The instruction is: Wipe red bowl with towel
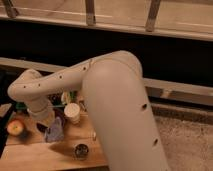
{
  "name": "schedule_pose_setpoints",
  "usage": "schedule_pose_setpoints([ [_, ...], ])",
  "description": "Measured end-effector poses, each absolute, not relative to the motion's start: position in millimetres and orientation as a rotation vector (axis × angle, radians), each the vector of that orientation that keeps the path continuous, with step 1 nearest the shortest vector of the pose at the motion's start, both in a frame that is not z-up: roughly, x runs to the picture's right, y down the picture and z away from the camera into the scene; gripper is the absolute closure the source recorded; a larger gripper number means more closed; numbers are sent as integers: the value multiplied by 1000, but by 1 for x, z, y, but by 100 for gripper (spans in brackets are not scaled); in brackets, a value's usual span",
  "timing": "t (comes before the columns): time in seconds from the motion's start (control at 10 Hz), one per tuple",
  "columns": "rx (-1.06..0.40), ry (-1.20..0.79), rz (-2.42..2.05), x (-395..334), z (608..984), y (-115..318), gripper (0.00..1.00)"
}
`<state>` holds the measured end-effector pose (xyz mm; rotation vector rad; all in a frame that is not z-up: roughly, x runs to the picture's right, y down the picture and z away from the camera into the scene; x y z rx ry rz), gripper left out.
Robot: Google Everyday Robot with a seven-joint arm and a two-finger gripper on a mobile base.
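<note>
The towel (54,134) is a pale blue-grey cloth, crumpled into a loose bunch just under the end effector (49,124), which is low over the left part of the wooden surface (45,156). The red bowl (60,116) looks dark and stands upright on the surface directly behind the towel. The cloth and the arm cover most of the bowl, leaving only part of its rim showing.
</note>
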<state>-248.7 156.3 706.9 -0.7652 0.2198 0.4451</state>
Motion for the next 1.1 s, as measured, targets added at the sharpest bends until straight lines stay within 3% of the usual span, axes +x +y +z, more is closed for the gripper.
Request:
schedule_pose_setpoints([
  [0.5,-693,412,681,-131,695,127,100],
  [1.1,-682,423,709,-131,698,128,100],
])
